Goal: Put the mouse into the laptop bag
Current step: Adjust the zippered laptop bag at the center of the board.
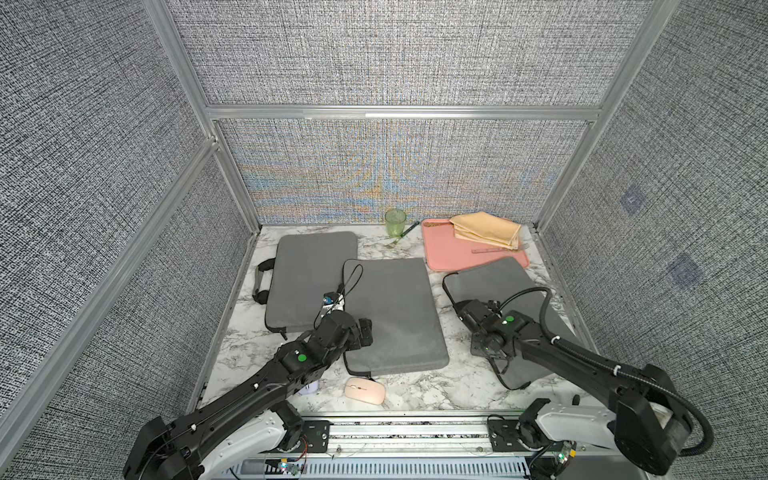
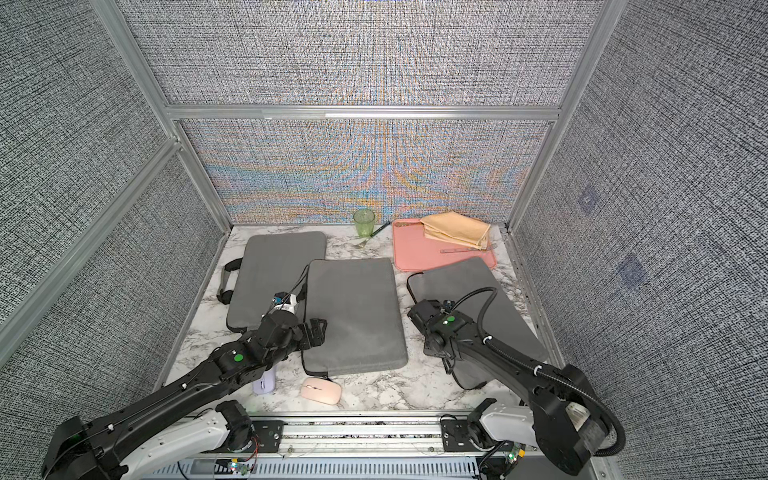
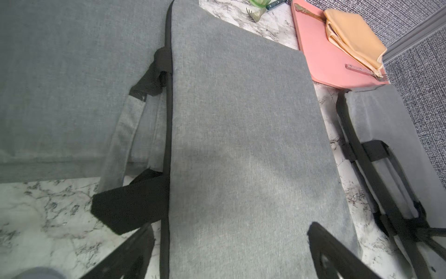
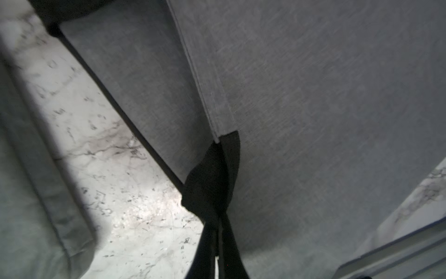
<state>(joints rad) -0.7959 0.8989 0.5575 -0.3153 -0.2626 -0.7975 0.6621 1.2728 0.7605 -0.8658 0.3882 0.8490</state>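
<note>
Right gripper [image 4: 217, 262] is pressed together, pinching the black webbing handle strap [image 4: 210, 183] of the right-hand grey fabric laptop bag [image 1: 494, 286]. Left gripper [image 3: 231, 256] is spread wide, holds nothing and hovers over the middle grey fabric laptop bag [image 1: 395, 311]. Pale pink oval wireless mouse [image 1: 365, 390] lies on the white marble-pattern table [image 1: 419, 395] near the front edge, just beside the middle bag's near edge, and neither arm touches it. Risks: a pull on the strap probably drags or tips the whole soft bag rather than opening it, since nothing pins it down. Its far corner sits at the edge of the salmon-pink flat mat [image 1: 449, 255], so a drag could shove that too. Can't tell whether any zipper is open; if shut, there's no mouth for the mouse. A second, lilac mouse [image 2: 264, 384] lies under the left forearm, so grabbing the wrong one or clipping it on descent is possible. Views: only the right wrist view shows the pinch on the strap; in both top views the wrist body hides the fingertips. Only the left wrist view shows the spread fingers [image 3: 337, 256] straddling the middle bag. Neither wrist view shows the pink mouse; both top views do. The lilac mouse shows well in a top view; elsewhere the arm mostly hides it.
</note>
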